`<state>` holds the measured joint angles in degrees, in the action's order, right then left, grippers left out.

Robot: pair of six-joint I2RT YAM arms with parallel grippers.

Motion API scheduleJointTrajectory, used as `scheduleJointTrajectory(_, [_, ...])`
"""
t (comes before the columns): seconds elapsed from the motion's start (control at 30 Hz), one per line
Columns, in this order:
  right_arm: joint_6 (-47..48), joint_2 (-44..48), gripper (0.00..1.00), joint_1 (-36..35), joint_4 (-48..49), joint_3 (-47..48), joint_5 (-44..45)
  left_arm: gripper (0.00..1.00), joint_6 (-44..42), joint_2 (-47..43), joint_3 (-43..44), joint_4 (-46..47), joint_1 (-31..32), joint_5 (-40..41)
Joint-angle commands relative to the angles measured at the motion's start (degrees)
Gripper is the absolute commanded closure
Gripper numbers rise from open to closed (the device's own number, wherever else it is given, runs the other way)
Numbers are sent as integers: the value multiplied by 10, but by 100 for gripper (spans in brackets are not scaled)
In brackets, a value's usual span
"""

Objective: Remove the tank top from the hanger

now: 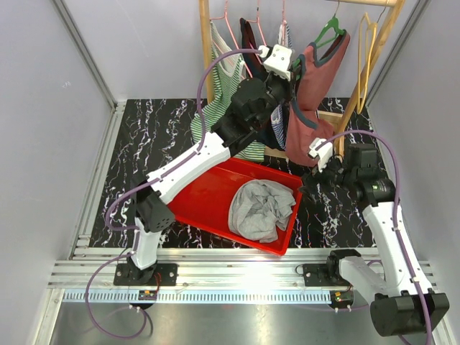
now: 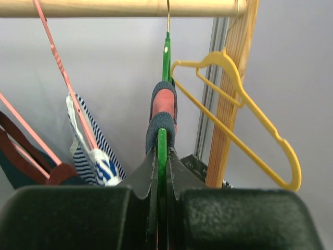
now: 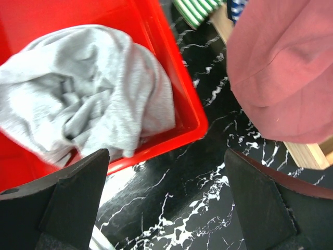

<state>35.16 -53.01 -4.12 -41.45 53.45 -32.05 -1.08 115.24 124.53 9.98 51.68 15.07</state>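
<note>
Left pincer (image 2: 162, 156) pinching green hanger (image 2: 166, 57), steadying it. Red tank top (image 1: 325, 79) hanging on that hanger under rail (image 2: 119, 7), strap looping over hanger arm. Right pincer (image 3: 166, 156) hovering spread wide near hem. Garment not yet off; whole pull-off remaining.

Two robot arms, a left arm (image 1: 188, 167) and a right arm (image 1: 392, 230). One red bin (image 1: 201, 205) with one grey cloth (image 1: 260, 208). Five hangers: three pink hangers (image 2: 58, 65), one green hanger (image 2: 166, 57), one yellow hanger (image 2: 222, 57). Four tops hang up: one green-striped top (image 1: 215, 108), one dark top (image 1: 250, 43), one blue-striped top (image 2: 91, 146), one red top (image 1: 327, 79).
</note>
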Motion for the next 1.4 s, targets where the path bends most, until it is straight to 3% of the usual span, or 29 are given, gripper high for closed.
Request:
scheduleJointTrajectory(0.0, [53,16,0,1,-50,48,-56,100,-17,-82,-26,93,-2,-25])
scheduleJointTrajectory(0.3, [129,34,0,1,-174,96,-94,100,-46,-185,-161,130,-3,-71])
scheduleJointTrajectory(0.67, [133,41,0,1,-215,166,-93,100,-40,-272,-285,153,-18,-105])
scheduleJointTrajectory(1.03, [165,13,0,2,-265,309,-61,100,41,-429,-522,194,-113,-325])
scheduleJointTrajectory(1.37, [230,-45,4,2,-203,368,-78,100,44,-507,-586,170,-134,-433])
